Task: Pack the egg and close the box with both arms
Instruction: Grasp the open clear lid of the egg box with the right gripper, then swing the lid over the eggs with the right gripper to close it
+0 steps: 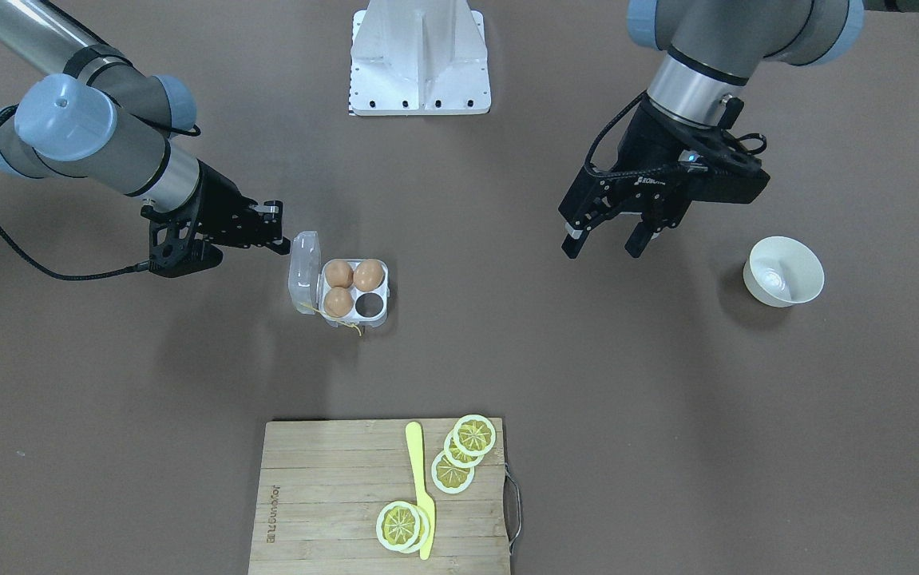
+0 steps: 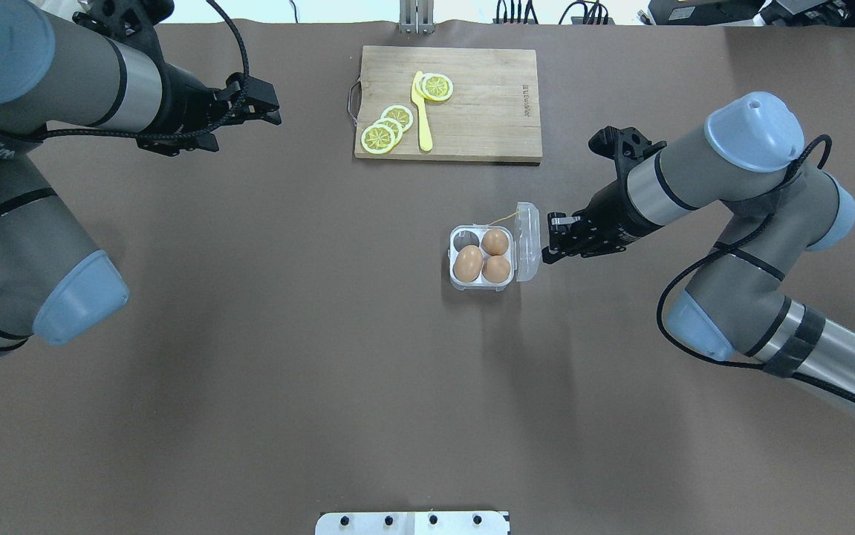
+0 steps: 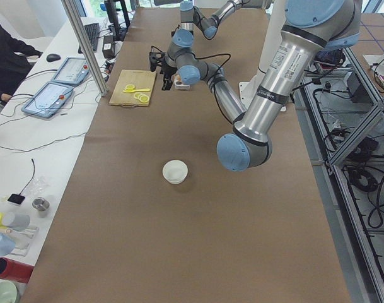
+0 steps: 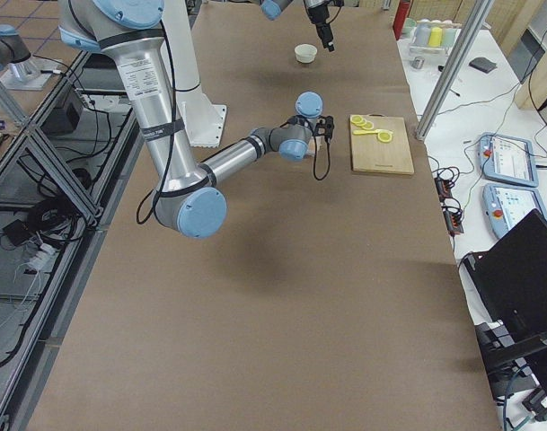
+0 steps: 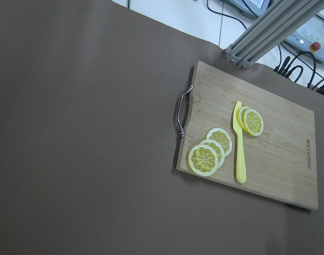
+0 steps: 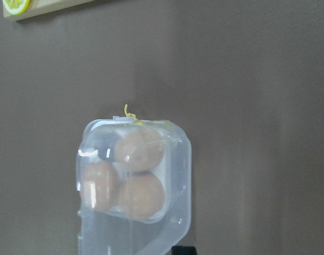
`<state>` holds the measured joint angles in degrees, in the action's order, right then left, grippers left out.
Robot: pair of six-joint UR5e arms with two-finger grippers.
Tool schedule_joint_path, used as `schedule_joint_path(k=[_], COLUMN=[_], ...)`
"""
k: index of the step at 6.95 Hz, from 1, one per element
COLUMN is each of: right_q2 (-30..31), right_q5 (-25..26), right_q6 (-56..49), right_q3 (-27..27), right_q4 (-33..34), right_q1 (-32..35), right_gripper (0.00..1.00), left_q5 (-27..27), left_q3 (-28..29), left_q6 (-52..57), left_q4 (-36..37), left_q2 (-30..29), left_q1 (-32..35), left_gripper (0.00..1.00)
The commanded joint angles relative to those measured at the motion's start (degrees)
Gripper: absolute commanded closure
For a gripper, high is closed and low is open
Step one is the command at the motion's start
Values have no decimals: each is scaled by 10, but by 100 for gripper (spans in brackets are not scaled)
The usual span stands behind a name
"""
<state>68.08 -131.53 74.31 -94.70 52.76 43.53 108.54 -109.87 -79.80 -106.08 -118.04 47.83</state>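
Observation:
The clear box (image 1: 369, 304) sits mid-table with its lid (image 1: 305, 271) standing open. Three tan eggs fill three cups; one egg (image 1: 369, 275) is beside the single empty cup. The box (image 2: 463, 240) also shows in the overhead view, with a thin yellow string (image 2: 501, 218) at its far side. My right gripper (image 2: 548, 241) looks shut and empty, its tip right at the lid's outer face (image 2: 527, 241); I cannot tell if it touches. The right wrist view looks through the lid (image 6: 151, 212) at the eggs. My left gripper (image 1: 609, 238) is open and empty, held above the table far from the box.
A white bowl (image 1: 782, 271) stands near my left gripper. A wooden cutting board (image 1: 331, 495) with lemon slices (image 1: 451, 471) and a yellow knife (image 1: 421, 487) lies beyond the box. The white metal stand (image 1: 419, 64) is at the robot's base.

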Motion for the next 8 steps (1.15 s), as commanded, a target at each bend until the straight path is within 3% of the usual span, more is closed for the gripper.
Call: schedule_joint_path(k=[1, 3, 6, 7, 8], right_q2=[-49, -82, -102, -101, -102], right_q5=[17, 53, 59, 53, 36], right_q6=[29, 47, 52, 52, 51], right_q3=[28, 49, 49, 44, 37], right_q4=[1, -1, 1, 15, 67], right_q1=[-2, -26, -18, 9, 45], right_gripper=[100, 100, 100, 100, 74], left_q5=[0, 0, 3, 69, 137], left_q3=[1, 0, 0, 9, 11], left_q6=[0, 0, 1, 8, 12], left_q4=[0, -1, 1, 7, 8], left_q2=[0, 0, -1, 0, 28], left_q1=[2, 2, 11, 43, 64], left_gripper=[3, 3, 3, 2, 2])
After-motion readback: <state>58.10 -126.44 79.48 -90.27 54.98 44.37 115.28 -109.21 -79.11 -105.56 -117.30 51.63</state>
